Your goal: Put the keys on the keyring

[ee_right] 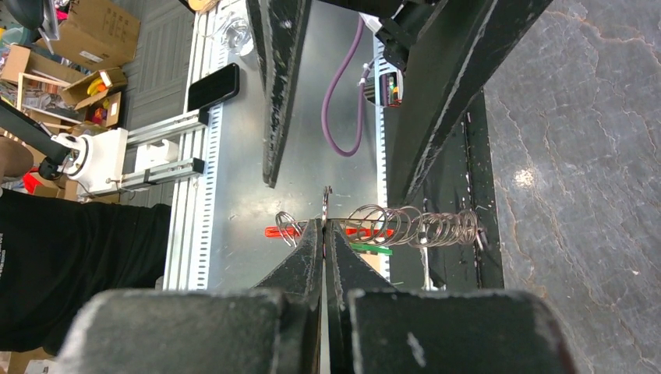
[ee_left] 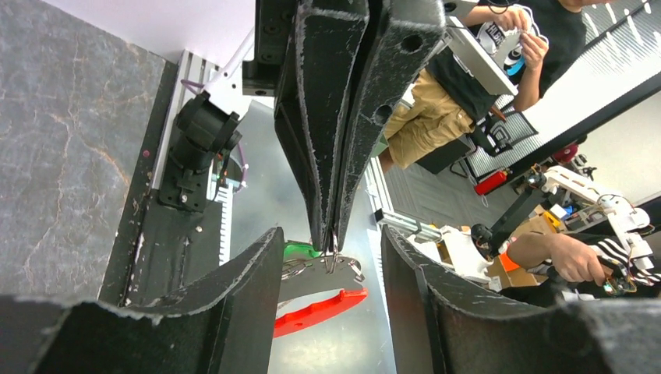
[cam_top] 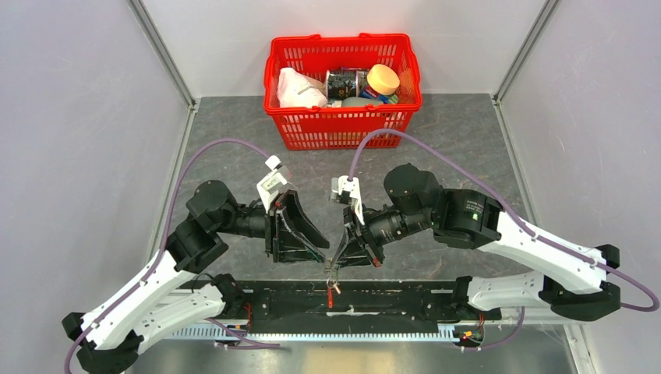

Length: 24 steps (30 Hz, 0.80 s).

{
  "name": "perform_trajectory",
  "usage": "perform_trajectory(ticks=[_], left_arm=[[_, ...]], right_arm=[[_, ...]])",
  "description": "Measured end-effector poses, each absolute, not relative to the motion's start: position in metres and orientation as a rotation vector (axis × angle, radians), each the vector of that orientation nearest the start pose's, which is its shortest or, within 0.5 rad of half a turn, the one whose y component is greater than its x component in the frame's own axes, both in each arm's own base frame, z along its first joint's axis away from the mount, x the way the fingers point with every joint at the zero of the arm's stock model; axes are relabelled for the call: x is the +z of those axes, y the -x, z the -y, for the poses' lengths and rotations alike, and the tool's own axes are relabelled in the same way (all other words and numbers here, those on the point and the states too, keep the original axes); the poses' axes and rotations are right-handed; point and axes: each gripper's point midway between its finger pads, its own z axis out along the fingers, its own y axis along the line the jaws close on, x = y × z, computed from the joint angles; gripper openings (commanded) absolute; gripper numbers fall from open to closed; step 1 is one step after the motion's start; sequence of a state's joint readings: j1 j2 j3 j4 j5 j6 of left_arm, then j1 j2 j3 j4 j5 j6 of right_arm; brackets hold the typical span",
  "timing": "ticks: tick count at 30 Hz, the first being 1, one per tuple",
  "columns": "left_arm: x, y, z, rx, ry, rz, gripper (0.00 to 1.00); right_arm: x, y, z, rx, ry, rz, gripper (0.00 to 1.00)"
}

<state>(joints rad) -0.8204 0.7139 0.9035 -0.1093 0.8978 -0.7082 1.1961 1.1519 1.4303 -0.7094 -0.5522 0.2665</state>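
My right gripper (cam_top: 337, 262) is shut on the thin metal ring (ee_left: 334, 254) of the keyring, holding it above the table's near edge. Its red oval loop (ee_left: 323, 307) hangs below, with a green-headed key (ee_left: 301, 251) and a dark flat key (ee_left: 318, 274) at the ring. In the right wrist view a coil of wire rings (ee_right: 413, 226) stretches right of my shut right gripper (ee_right: 323, 224), with the red loop (ee_right: 279, 232) behind. My left gripper (ee_left: 331, 300) is open, a finger on each side of the hanging keyring without touching it. The left gripper (cam_top: 316, 253) sits just left of the right one.
A big red mesh basket (cam_top: 343, 125) with a white bag, cans and a yellow-lidded jar stands at the back of the table. A black rail (cam_top: 351, 300) runs along the near edge between the arm bases. Grey walls close in both sides.
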Motion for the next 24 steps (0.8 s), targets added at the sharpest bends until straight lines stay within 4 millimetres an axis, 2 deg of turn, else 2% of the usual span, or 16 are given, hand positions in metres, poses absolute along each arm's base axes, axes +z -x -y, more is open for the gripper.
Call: perform_trajectory(ticks=[21, 24], left_arm=[[0.362, -0.024, 0.257, -1.815, -1.018, -1.622, 0.4], [0.36, -0.023, 0.257, -1.81, -1.022, -1.629, 0.36]], right_arm=[[0.343, -0.031, -0.342, 1.391, 1.355, -1.852, 0.0], [0.343, -0.031, -0.342, 1.39, 1.355, -1.858, 0.0]])
